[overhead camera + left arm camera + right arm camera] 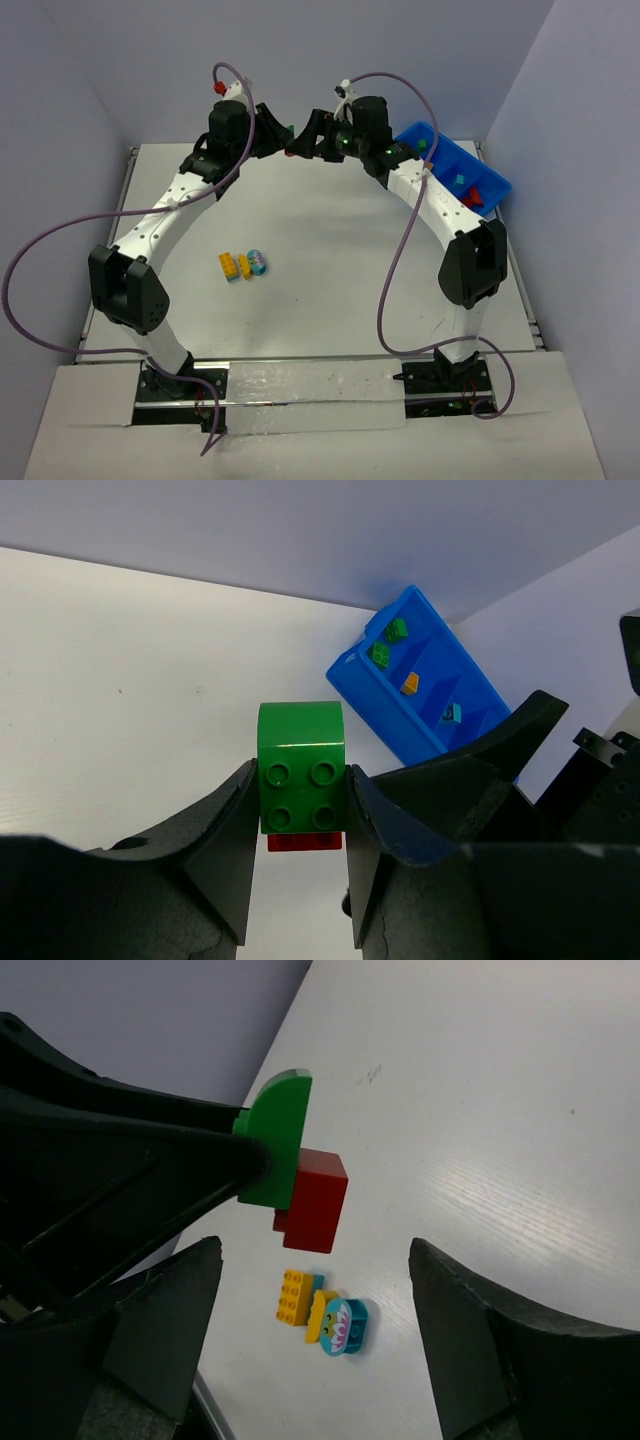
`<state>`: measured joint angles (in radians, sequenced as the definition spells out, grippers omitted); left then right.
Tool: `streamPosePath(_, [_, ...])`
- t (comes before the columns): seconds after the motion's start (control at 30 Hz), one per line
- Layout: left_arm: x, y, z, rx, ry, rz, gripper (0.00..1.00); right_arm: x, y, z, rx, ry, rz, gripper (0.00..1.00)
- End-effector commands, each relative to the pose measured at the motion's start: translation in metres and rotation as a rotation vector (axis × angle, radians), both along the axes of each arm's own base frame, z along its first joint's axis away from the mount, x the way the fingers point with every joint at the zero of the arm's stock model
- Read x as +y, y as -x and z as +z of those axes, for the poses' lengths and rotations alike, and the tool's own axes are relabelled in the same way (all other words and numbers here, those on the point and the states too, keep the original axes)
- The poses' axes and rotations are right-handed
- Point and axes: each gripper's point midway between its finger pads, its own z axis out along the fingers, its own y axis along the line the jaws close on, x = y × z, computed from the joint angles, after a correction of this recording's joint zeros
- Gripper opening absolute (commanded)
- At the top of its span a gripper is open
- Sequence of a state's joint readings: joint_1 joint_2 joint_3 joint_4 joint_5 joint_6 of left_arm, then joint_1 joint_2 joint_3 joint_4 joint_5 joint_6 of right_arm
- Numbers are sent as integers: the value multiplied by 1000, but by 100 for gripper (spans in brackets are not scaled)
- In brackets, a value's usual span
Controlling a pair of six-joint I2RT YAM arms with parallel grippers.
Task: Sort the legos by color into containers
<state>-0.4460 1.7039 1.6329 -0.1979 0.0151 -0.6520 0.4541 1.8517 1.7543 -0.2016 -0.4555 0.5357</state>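
My left gripper (pixel 300 780) is shut on a green brick (pixel 300 765) with a red brick (pixel 304 841) stuck under it, held high above the far table edge (pixel 289 129). My right gripper (pixel 315 1280) is open and empty, facing this pair; the green brick (pixel 275 1140) and red brick (pixel 315 1200) hang just beyond its spread fingers. In the top view the right gripper (pixel 302 141) is close to the left gripper (pixel 278 133). The blue bin (pixel 492 184) at the far right holds green, orange, light blue and red legos.
A cluster of yellow and light blue legos (pixel 243 264) lies on the white table left of centre, also in the right wrist view (pixel 322 1310). The bin shows in the left wrist view (pixel 355 680). Purple cables loop over both arms.
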Motion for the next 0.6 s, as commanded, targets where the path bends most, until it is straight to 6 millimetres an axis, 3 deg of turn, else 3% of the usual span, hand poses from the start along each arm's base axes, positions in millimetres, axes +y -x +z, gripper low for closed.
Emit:
streamPosePath(0.0, [-8, 3, 36, -84, 68, -16, 0, 6, -13, 26, -77, -34, -19, 79])
streamPosePath(0.47, [-16, 6, 37, -89, 75, -44, 0, 10, -20, 18, -101, -15, 1, 49])
streamPosePath(0.57, [-17, 6, 36, -89, 73, -44, 0, 10, -21, 18, -111, -7, 2, 39])
